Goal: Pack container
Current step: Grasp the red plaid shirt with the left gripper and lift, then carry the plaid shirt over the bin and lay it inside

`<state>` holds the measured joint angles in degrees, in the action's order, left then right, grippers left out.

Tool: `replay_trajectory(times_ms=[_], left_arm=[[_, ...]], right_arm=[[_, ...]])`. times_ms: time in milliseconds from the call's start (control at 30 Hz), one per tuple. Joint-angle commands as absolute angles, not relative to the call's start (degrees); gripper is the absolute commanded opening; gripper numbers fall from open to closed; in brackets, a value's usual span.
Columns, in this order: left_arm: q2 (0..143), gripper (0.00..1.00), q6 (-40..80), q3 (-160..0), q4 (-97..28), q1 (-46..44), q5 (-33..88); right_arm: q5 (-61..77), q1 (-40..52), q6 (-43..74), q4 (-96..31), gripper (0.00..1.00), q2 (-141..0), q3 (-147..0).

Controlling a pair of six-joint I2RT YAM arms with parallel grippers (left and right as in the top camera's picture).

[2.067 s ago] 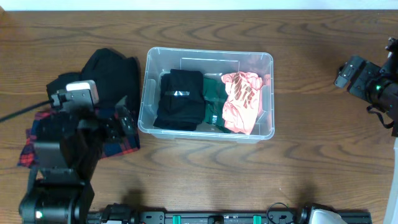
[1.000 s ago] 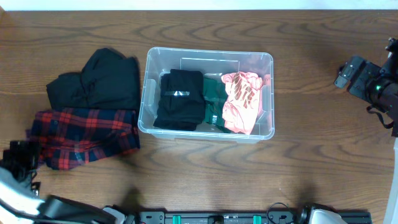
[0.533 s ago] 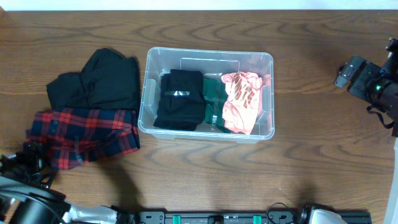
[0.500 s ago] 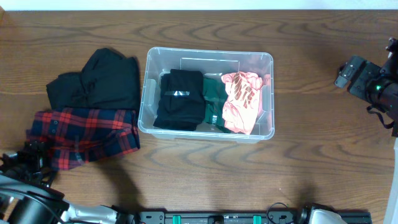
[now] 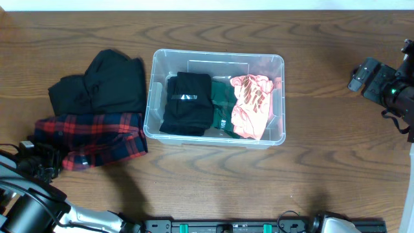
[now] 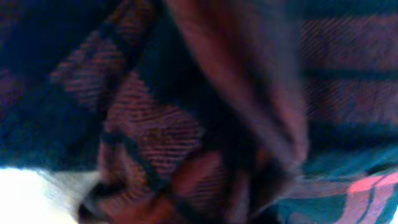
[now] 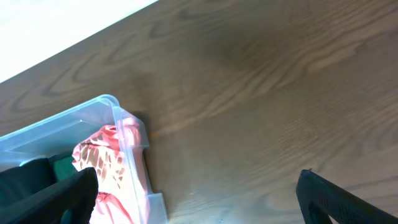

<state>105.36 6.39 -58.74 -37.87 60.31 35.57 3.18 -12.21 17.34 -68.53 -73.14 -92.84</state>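
**Container** (image 5: pixel 217 54): clear bin, upright on the table (image 5: pixel 323 162), mid-table, open top. In the right wrist view its corner (image 7: pixel 118 112) shows at lower left.

**Contents of the container:**
- black garment (image 5: pixel 187 103), folded, at the container's left end
- green garment (image 5: pixel 222 102), in the container's middle, partly under its neighbours
- pink garment (image 5: pixel 251 103), at the container's right end, against the wall

**Outside, left of the container:**
- black heap (image 5: pixel 103 84), just beside the container's left wall
- plaid shirt (image 5: pixel 90 137), red and navy, touching the heap's near edge, near the container's front left corner

**Left end effector** (image 5: pixel 40 162): well left of the container, at the plaid shirt's near left corner. Its wrist view is filled with blurred plaid cloth (image 6: pixel 186 124); fingers not visible, so opening cannot be told.

**Right end effector** (image 5: pixel 361 76): well right of the container, above bare table. Fingers (image 7: pixel 56 196) spread wide, nothing between them.
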Motion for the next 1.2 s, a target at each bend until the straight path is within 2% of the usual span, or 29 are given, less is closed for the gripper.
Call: replay_trajectory(times_ms=[0,433,567,700,800,1167], left_arm=[[104.8,0.07,6.2,-59.1,-40.5,59.8,36.9],[79.7,0.06,8.7,-77.2,-62.2,58.6,63.0],[73.8,0.06,15.7,-81.3,-61.5,53.3,68.8],[69.6,0.06,25.9,-81.6,-53.8,44.9,71.4],[66.9,0.06,33.0,-81.6,-46.9,36.9,66.3],[65.7,0.06,54.2,-81.6,-33.8,-2.7,27.8]], right_arm=[[3.2,-12.4,17.5,-68.6,0.99,-73.3,-92.8],[3.2,-12.4,17.5,-68.6,0.99,-73.3,-92.8],[3.2,-12.4,17.5,-68.6,0.99,-73.3,-92.8],[3.2,-12.4,17.5,-68.6,0.99,-73.3,-92.8],[3.2,-12.4,17.5,-68.6,0.99,-73.3,-92.8],[3.2,-12.4,17.5,-68.6,0.99,-73.3,-92.8]])
